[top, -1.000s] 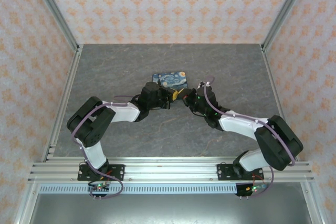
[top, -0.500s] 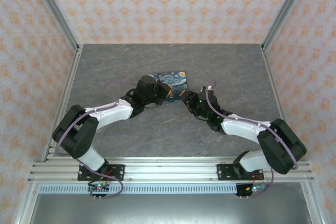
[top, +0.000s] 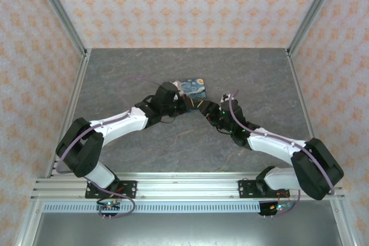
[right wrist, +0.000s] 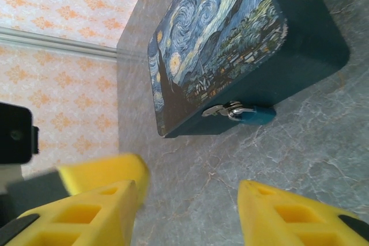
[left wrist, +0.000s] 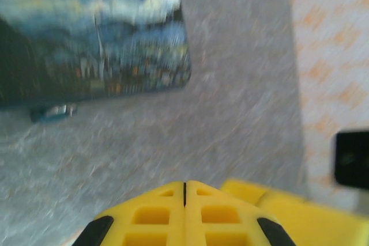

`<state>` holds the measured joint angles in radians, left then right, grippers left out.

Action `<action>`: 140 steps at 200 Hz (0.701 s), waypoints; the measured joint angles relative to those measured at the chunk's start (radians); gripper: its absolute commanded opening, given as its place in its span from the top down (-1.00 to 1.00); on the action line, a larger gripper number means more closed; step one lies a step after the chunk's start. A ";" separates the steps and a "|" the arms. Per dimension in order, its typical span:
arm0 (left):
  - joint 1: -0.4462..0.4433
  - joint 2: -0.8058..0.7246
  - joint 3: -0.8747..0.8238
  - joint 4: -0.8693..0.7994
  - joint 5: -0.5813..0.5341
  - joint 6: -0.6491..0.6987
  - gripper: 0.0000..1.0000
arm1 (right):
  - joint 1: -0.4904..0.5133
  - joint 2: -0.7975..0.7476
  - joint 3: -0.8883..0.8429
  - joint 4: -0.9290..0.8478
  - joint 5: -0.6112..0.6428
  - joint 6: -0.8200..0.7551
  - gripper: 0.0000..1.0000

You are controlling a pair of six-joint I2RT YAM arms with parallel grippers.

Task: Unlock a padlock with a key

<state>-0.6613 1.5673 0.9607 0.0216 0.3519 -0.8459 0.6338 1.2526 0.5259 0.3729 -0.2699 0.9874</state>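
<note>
Right wrist view shows the padlock (right wrist: pixel 247 112) hooked to the clasp (right wrist: pixel 217 109) on the front wall of the box (right wrist: pixel 230 33), low by the desk (right wrist: pixel 311 159). I judge it light, hard and slippery, best pinched across its teal body's flat sides. My right tool (right wrist: pixel 190 205) gapes empty; my left tool (left wrist: pixel 184 214) is pressed shut, nothing visible between.

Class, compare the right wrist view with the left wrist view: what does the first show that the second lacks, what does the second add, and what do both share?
Right wrist view: the right gripper, yellow fingers apart, and the silvery shackle of the small teal metal padlock in sharp detail. Left wrist view: the left gripper, yellow fingers pressed together, with the scene beyond blurred. Shared: the dark blue swirly-patterned box, the padlock at its side wall, the grey stone-look table and the orange-patterned wall.
</note>
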 measured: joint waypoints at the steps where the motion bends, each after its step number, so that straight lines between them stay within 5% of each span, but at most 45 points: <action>1: -0.002 0.001 0.000 -0.004 0.000 0.004 1.00 | 0.000 -0.003 -0.001 -0.003 0.001 -0.002 0.01; 78: -0.185 0.216 0.030 -0.190 -0.127 0.150 1.00 | 0.000 -0.072 -0.041 -0.188 0.065 -0.053 -0.02; 140: -0.205 0.248 0.054 -0.189 -0.182 0.168 0.01 | 0.000 -0.100 -0.040 -0.278 0.087 -0.092 -0.04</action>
<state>-0.8661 1.8149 1.0149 -0.1677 0.1699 -0.6781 0.6338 1.1530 0.4862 0.0952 -0.1829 0.8951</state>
